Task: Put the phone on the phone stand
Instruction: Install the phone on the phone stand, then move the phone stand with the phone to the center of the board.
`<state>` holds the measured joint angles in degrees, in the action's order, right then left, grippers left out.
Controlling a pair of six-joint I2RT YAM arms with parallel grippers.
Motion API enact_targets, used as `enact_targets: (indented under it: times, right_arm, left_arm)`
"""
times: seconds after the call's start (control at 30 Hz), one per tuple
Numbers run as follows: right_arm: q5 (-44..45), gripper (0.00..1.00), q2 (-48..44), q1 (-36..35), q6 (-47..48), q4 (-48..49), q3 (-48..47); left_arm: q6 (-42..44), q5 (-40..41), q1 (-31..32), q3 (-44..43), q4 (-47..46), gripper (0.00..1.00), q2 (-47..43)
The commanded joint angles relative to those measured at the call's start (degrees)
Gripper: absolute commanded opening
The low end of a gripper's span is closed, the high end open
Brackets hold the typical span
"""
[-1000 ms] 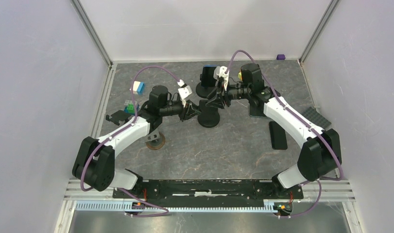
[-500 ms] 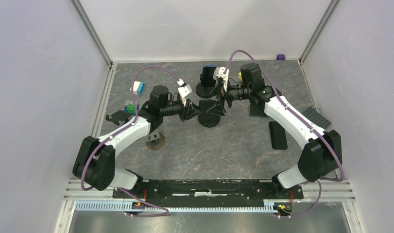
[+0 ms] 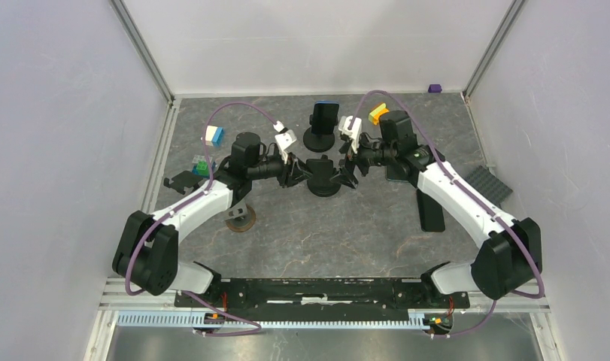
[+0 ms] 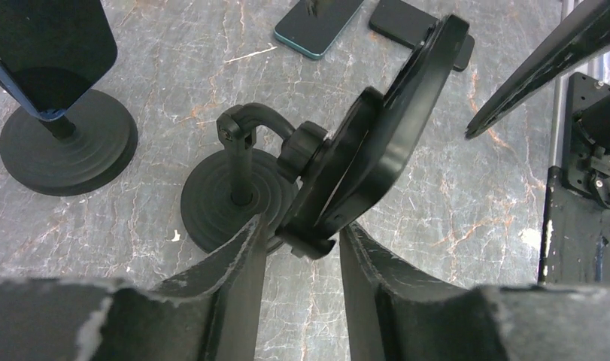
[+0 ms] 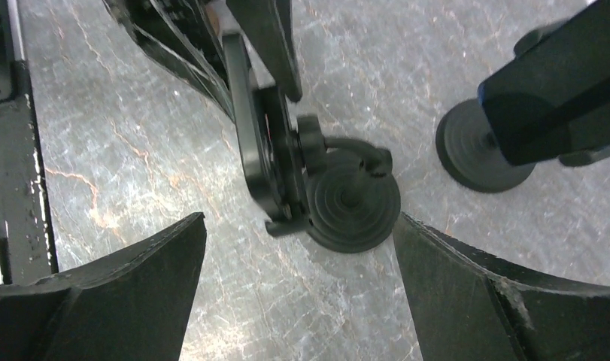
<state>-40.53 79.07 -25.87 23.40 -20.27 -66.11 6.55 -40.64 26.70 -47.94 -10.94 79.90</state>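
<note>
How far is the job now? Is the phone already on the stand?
Done, apparently: the black phone leans in the cradle of the black round-based stand. In hand: the left gripper straddles the cradle's lower lip, contact unclear; the right gripper hangs open, apart. Remaining: let go and withdraw.

Marbled table [image 3: 347,233] carries a phone stand [image 3: 323,186], a black phone [image 3: 431,210] and blocks [image 3: 213,135].

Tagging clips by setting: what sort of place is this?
Probably a lab robot cell: plain white walls on metal framing box in a stone-patterned tabletop holding a phone stand and loose phone.
</note>
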Motion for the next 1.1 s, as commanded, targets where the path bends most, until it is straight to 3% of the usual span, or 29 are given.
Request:
enact_targets:
  times: [0.0, 0.1, 0.23, 0.53, 0.7, 0.97, 1.07]
  right_arm:
    - [2.4, 0.98, -1.7, 0.1, 1.5, 0.8, 1.9]
    - [2.3, 0.98, -1.8, 0.4, 1.2, 1.0, 2.6]
    - [1.8, 0.98, -2.1, 0.7, 0.9, 1.1, 3.0]
    - [1.8, 0.98, -3.2, 2.3, 2.8, -1.8, 3.9]
    - [1.9, 0.98, -4.6, 3.6, 2.9, -1.8, 5.5]
    - [1.4, 0.98, -5.8, 5.2, 2.8, -2.2, 6.1]
    - [1.2, 0.98, -6.1, 5.4, 2.8, -2.3, 6.2]
  left_arm:
    - [-1.7, -1.0, -0.2, -1.8, -4.7, 0.49, -0.7]
    - [-1.0, -1.6, -0.2, -1.9, -5.4, 0.58, -0.4]
    - [0.1, -3.2, 0.0, -3.3, -5.2, 0.61, 1.2]
    - [3.0, -9.8, 0.8, -5.0, -5.2, 0.63, 5.5]
    - [3.6, -11.4, 0.9, -4.8, -6.5, 0.49, 6.2]
    - [2.2, -10.3, 0.8, -4.6, -7.9, 0.13, 5.3]
    - [2.4, -8.9, 0.5, -4.3, -7.7, 0.04, 3.8]
